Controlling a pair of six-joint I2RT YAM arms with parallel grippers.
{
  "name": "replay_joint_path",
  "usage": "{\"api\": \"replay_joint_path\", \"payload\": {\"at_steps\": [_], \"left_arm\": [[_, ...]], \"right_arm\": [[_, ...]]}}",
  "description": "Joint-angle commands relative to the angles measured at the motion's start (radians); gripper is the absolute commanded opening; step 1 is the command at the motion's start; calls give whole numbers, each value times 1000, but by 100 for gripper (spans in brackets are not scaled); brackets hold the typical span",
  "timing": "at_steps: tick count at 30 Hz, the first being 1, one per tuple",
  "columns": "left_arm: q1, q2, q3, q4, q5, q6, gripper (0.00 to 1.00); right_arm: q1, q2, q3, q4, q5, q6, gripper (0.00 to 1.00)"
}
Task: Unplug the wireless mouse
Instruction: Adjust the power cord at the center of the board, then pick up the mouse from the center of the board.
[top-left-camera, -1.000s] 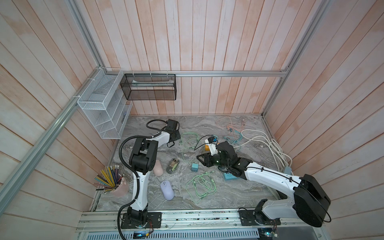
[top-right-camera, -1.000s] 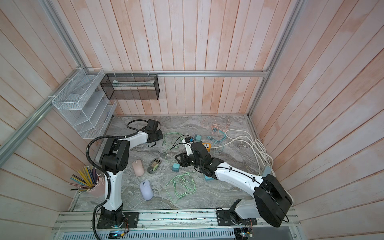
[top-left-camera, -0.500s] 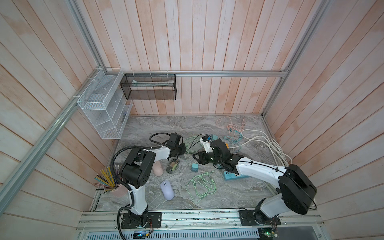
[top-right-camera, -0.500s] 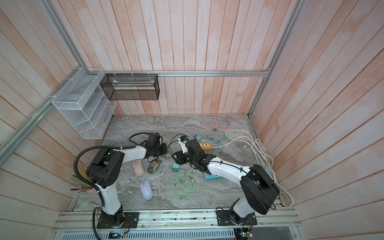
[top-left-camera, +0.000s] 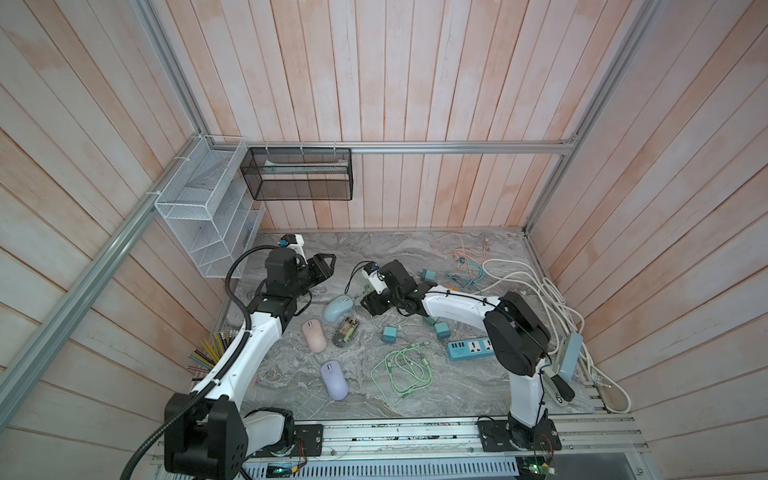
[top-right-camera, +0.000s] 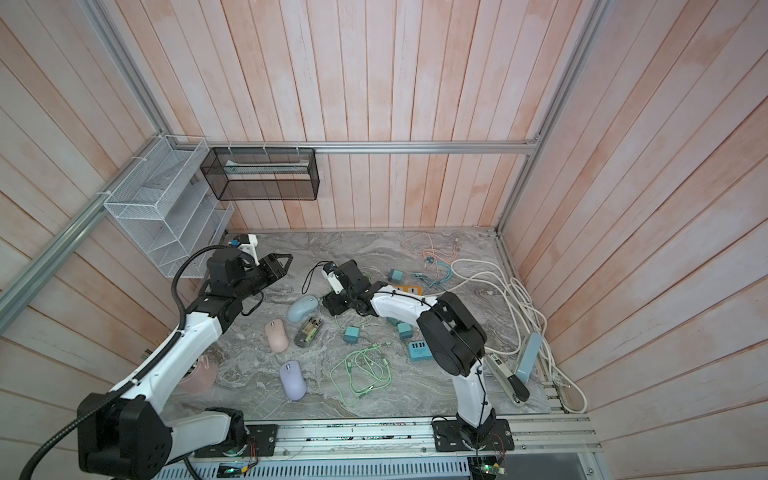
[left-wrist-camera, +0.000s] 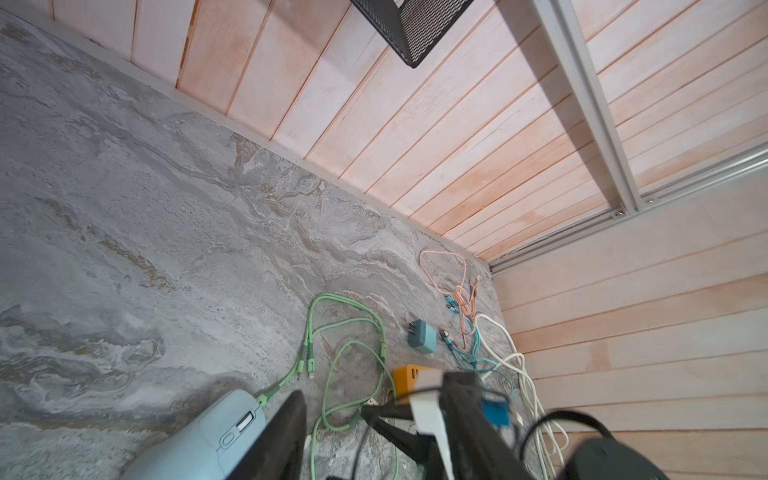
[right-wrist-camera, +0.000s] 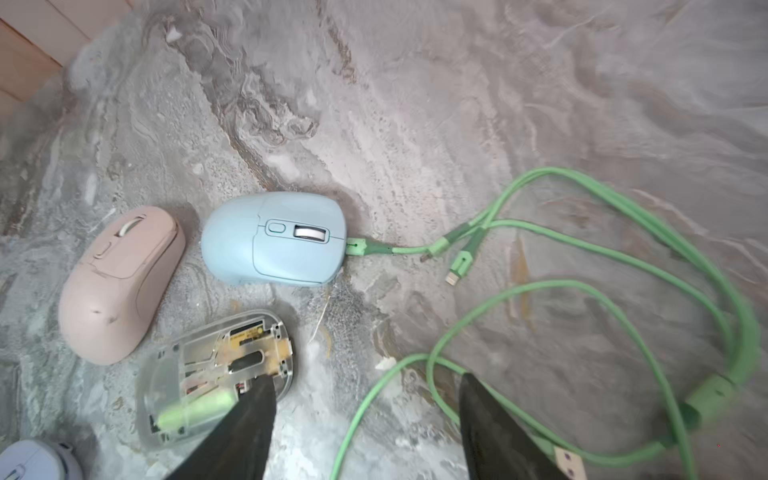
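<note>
Right wrist view: the light blue wireless mouse (right-wrist-camera: 274, 239) lies on the gray table (right-wrist-camera: 415, 104), and a green cable (right-wrist-camera: 370, 248) is plugged into its front. The right gripper (right-wrist-camera: 365, 382) is wide open and empty, near the plug. A pink mouse (right-wrist-camera: 120, 286) lies just beside. In a top view, the left gripper (top-left-camera: 328, 268) has its fingers apart and holds nothing.

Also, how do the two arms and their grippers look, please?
Both arms have white links and black joints. A thick ribbed black hose loops along the left arm; a thin black cable is tied along the right arm. The left gripper and right gripper have black tapering fingers.
</note>
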Motion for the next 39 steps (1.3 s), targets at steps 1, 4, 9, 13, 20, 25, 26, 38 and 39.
{"api": "replay_joint_path", "payload": {"at_steps": [1,4,9,13,20,25,26,38,39], "left_arm": [[-1,-60,-96,-1,37,-14,56],[1,-92,-142,-22,-8,17,57],[29,-23,-189,-24,-72,-24,58],[31,55,-241,92,-74,-68,57],[30,178,-293,198,-53,-79,54],[31,292,-267,245,-96,-38,55],[29,321,-252,248,-95,-34,55],[21,289,-275,389,44,158,60],[19,253,-299,435,45,178,62]], "right_arm": [[5,87,149,-190,-23,28,70],[4,118,194,-169,-106,185,69],[-30,95,71,28,-212,445,68],[-90,56,-92,238,-274,630,62],[-133,106,-63,249,-281,660,48],[-139,198,44,231,-305,696,48],[-139,215,64,234,-317,708,48],[-129,174,70,171,-271,646,48],[-131,145,39,172,-258,630,48]]}}
